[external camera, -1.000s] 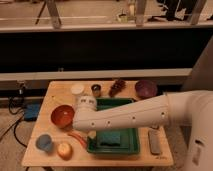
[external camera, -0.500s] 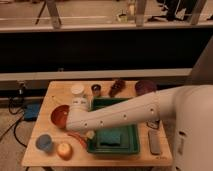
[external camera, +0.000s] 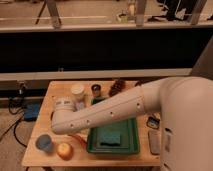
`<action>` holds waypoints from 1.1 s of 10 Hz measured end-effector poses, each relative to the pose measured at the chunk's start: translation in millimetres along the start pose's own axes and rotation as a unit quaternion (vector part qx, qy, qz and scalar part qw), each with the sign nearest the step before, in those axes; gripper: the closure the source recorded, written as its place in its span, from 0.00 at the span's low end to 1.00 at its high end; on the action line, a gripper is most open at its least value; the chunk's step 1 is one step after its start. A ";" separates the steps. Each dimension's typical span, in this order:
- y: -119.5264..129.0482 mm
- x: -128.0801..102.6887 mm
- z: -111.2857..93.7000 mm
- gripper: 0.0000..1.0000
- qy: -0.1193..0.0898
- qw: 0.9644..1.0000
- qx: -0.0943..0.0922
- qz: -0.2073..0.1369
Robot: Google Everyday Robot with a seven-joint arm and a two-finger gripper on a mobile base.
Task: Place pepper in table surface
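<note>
The pepper (external camera: 78, 138) is a slim red-orange shape just in front of the left end of my arm. It sits at the table surface (external camera: 35, 156), between the yellow-orange fruit (external camera: 64, 150) and the green tray (external camera: 131, 145). My gripper (external camera: 65, 128) is at the arm's left end, over the red bowl, behind the pepper and left of the tray. It is not touching the pepper. The round red bowl is hidden behind the arm.
The tray holds a blue sponge (external camera: 111, 136). A blue cup (external camera: 44, 142) stands at the front left. A white cup (external camera: 77, 91), a dark can (external camera: 96, 90) and a brown item (external camera: 117, 87) stand at the back. A grey object (external camera: 154, 141) lies right of the tray.
The arm has swung closer to the camera over the table's left side. It now covers the red bowl and the purple bowl.
</note>
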 end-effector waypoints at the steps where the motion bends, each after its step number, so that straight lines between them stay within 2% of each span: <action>1: -4.9 -3.6 3.3 0.20 -0.003 1.000 -0.007 -0.029; 3: -15.4 -8.5 10.9 0.20 -0.013 0.996 -0.018 -0.086; 5: -26.8 -12.9 16.3 0.20 -0.026 0.990 -0.026 -0.136; 11: -26.7 -7.5 30.4 0.20 -0.054 0.988 -0.031 -0.140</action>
